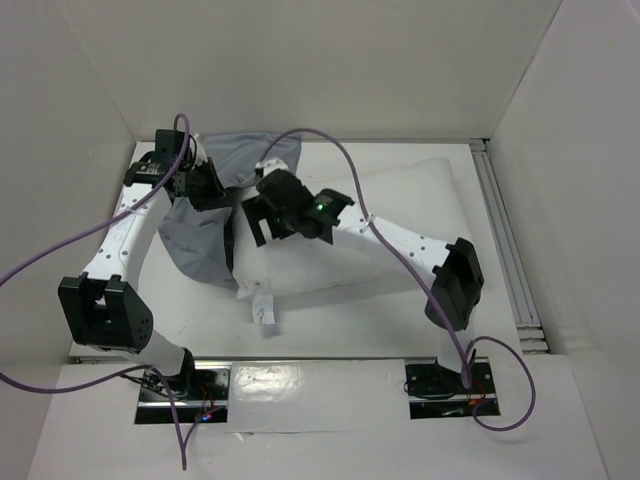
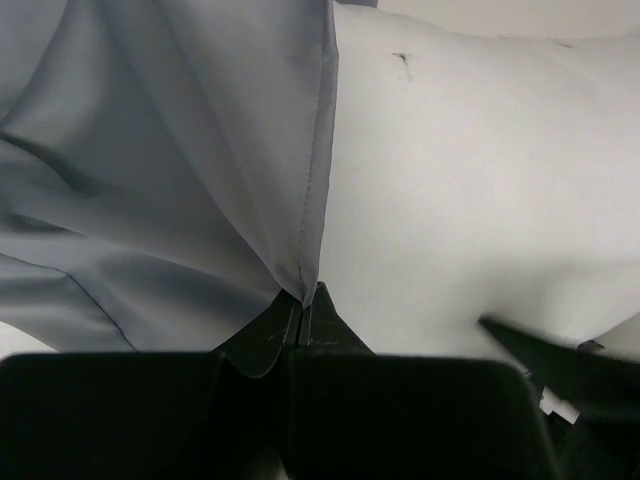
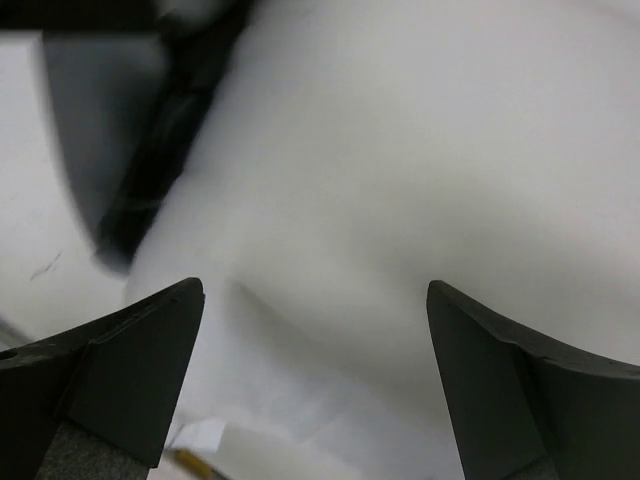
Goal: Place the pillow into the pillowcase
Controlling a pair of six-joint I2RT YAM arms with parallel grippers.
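Observation:
The white pillow [image 1: 390,225] lies slantwise across the middle of the table, with a small tag at its near left corner. The grey pillowcase [image 1: 195,245] lies bunched at the pillow's left end and reaches back towards the far wall. My left gripper [image 1: 218,192] is shut on the pillowcase's hemmed edge [image 2: 318,150], held right against the pillow [image 2: 480,180]. My right gripper [image 1: 256,222] is open over the pillow's left end. In the right wrist view its fingers [image 3: 150,350] stand wide apart [image 3: 315,320] over the white pillow [image 3: 420,150], holding nothing.
White enclosure walls stand close on the left, far and right sides. A metal rail [image 1: 505,250] runs along the right side of the table. Purple cables [image 1: 350,165] loop over both arms. The pillow's tag [image 1: 264,310] sticks out towards the near edge.

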